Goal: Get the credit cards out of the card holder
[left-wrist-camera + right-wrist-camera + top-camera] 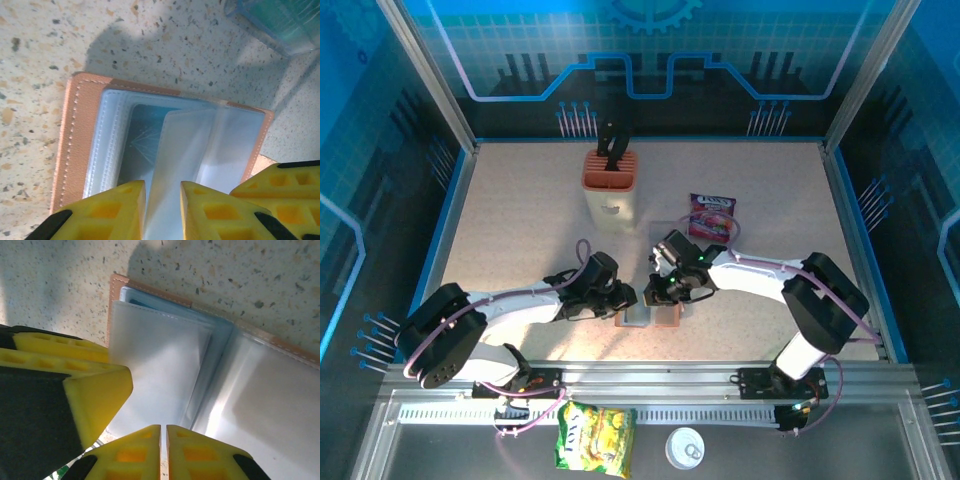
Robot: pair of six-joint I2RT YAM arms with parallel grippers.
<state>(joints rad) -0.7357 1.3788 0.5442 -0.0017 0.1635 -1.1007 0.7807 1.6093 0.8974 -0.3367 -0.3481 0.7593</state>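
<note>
The card holder (666, 318) lies open on the table between both arms, brown outside (79, 140) with clear grey-blue sleeves. A teal credit card (145, 141) sits inside a left sleeve. My left gripper (628, 300) hovers over the holder. Its jaws (162, 210) stand a narrow way apart, with an upright sleeve leaf between them. My right gripper (670, 293) is just starting to open, its fingertips (163, 450) above a sleeve leaf of the card holder (118, 287). Each wrist view also catches a yellow finger (280, 185) (90, 390) of the other gripper.
An orange-topped beige knife block (611, 185) stands at the back. A purple snack packet (712, 213) lies behind the right gripper, and a clear plastic tray (280, 25) sits just beyond the holder. A yellow packet (595, 437) and a white lid (685, 448) lie off the table's front.
</note>
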